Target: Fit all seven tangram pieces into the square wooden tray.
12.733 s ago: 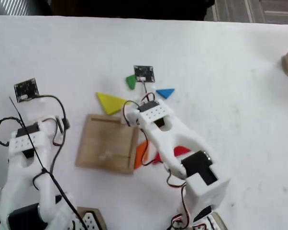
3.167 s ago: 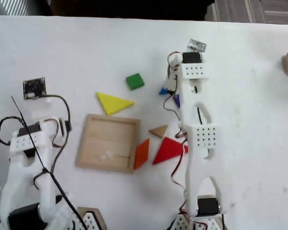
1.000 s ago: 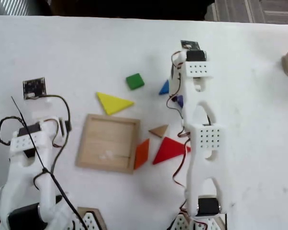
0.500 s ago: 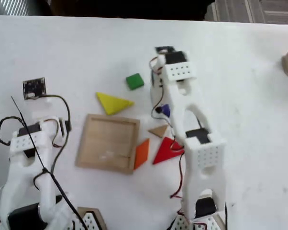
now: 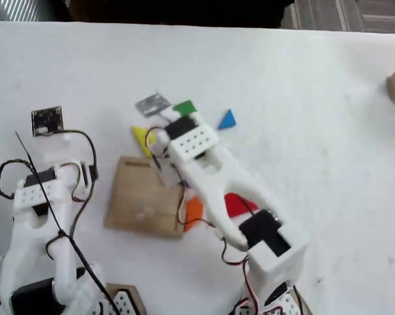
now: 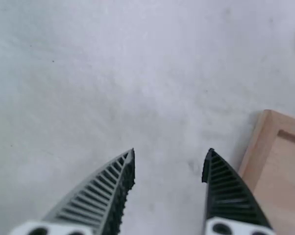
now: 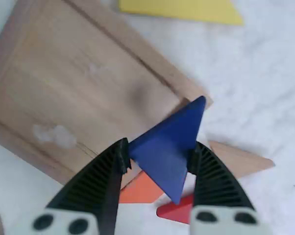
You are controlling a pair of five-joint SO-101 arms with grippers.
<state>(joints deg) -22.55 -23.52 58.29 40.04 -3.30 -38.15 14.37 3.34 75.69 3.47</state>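
The right claw [image 7: 159,155] pinches a dark blue triangle [image 7: 169,144] flat between its two ribbed fingers [image 7: 106,178], one finger at a corner and the other on the edge opposite. The piece hangs above the table with its point sticking out past the fingertips. Directly beneath that point lies a corner of the square wooden tray [image 7: 64,73], whose floor is bare wood and spreads away to one side of the claw. Under the fingers, just outside the tray's rim, sit an orange piece [image 7: 137,192] and a red piece [image 7: 173,209]. A pale wooden triangle [image 7: 240,159] lies beside them, near the claw's other finger. A yellow triangle [image 7: 182,10] lies beyond the tray's far rim, ahead of the claw.

In the high view, a green square [image 5: 184,107] and a light blue triangle [image 5: 228,120] rest farther out than the right wrist, well apart from the tray.

The left claw [image 6: 169,161] is spread wide with nothing between its fingers, low over the white table [image 6: 137,73]. An edge of the tray sits just beside one fingertip.
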